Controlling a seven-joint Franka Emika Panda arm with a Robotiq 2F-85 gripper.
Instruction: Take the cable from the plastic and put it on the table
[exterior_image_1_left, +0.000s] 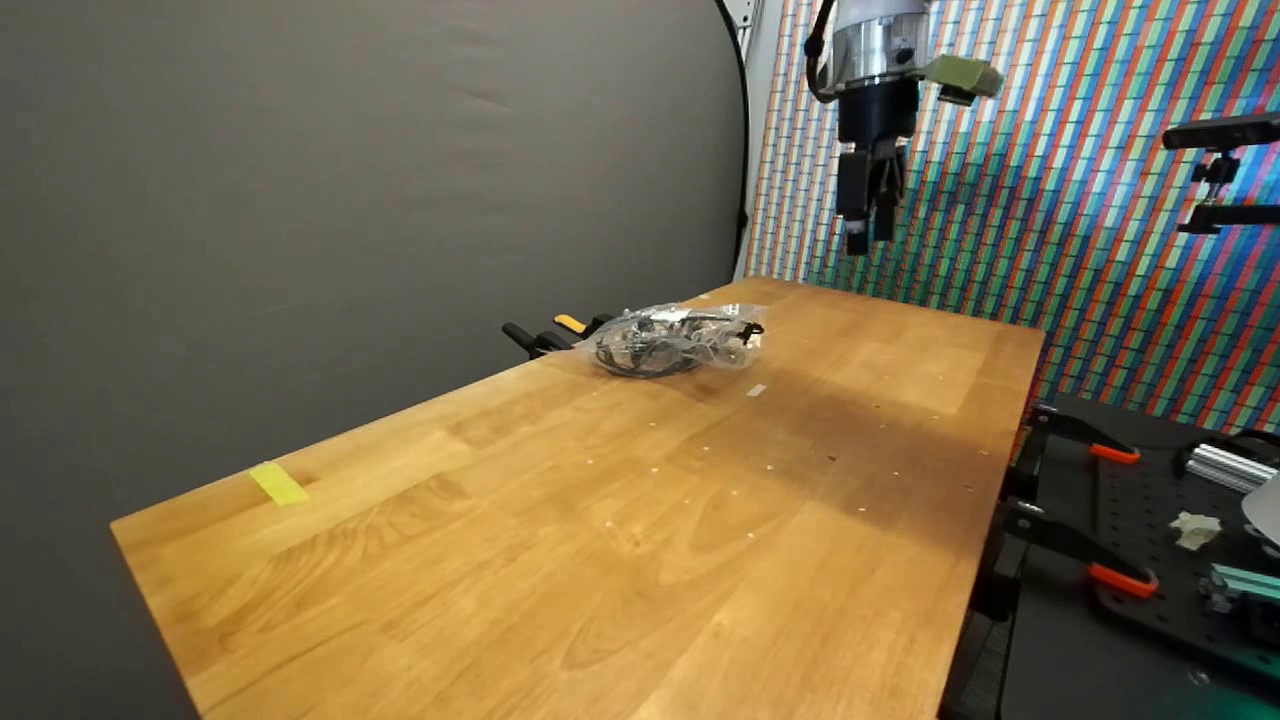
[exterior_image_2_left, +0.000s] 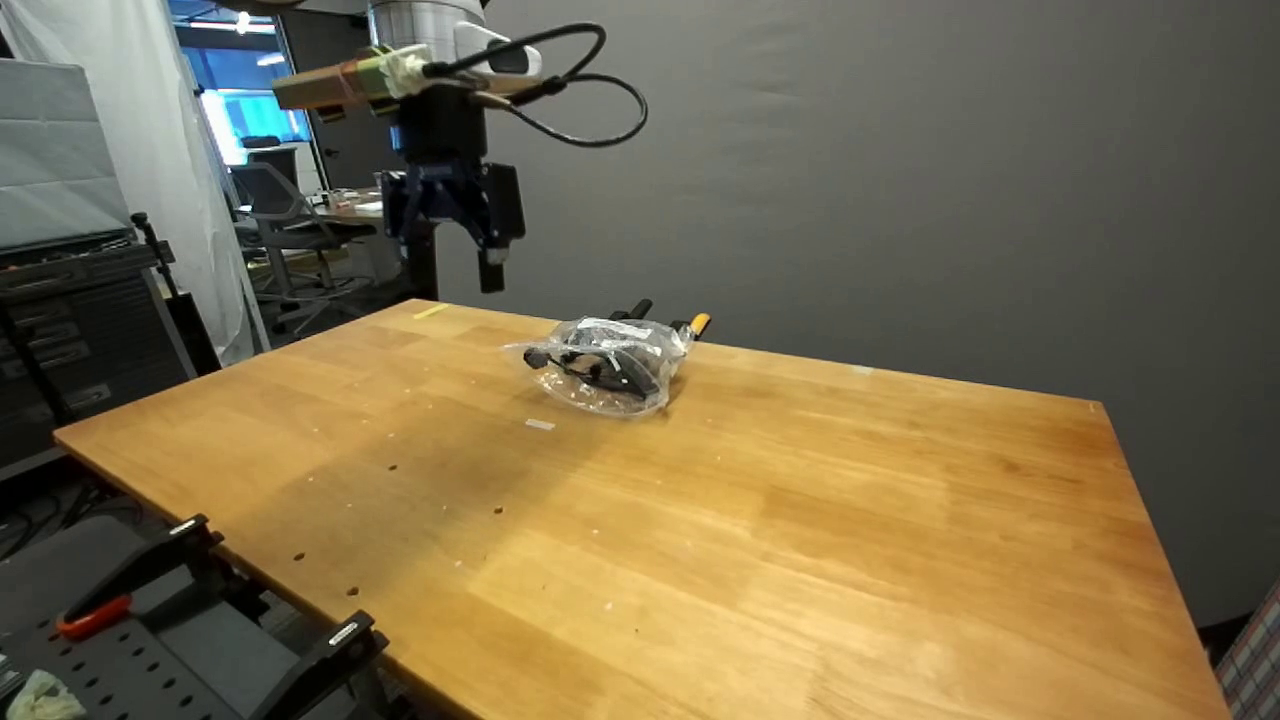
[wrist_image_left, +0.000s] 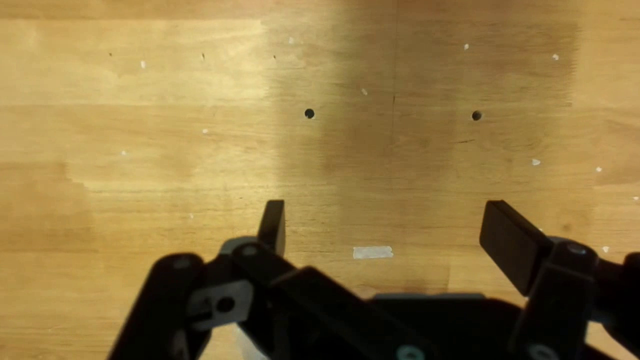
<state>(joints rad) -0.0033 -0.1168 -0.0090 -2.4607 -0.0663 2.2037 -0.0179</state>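
A clear plastic bag (exterior_image_1_left: 735, 350) lies on the wooden table (exterior_image_1_left: 500, 580) near one long edge; the bag (exterior_image_2_left: 610, 402) and the table (exterior_image_2_left: 850, 560) also show in the other exterior view. A coiled black cable (exterior_image_1_left: 640, 370) shows through the plastic, and the cable (exterior_image_2_left: 630, 376) appears to be inside the bag. My gripper (exterior_image_1_left: 870, 237) hangs well above the table, apart from the bag. The gripper (exterior_image_2_left: 458, 275) is open and empty. In the wrist view, the fingers of the gripper (wrist_image_left: 385, 225) stand wide apart over bare wood. A pale patch at bottom left there is too hidden to identify.
Black and yellow clamp handles (exterior_image_1_left: 570, 324) stick up at the table edge behind the bag. White tape (wrist_image_left: 373, 252) and yellow tape (exterior_image_1_left: 279, 483) lie on the table. Black clamps with orange pads (exterior_image_1_left: 1120, 578) and a black side surface sit along the opposite edge.
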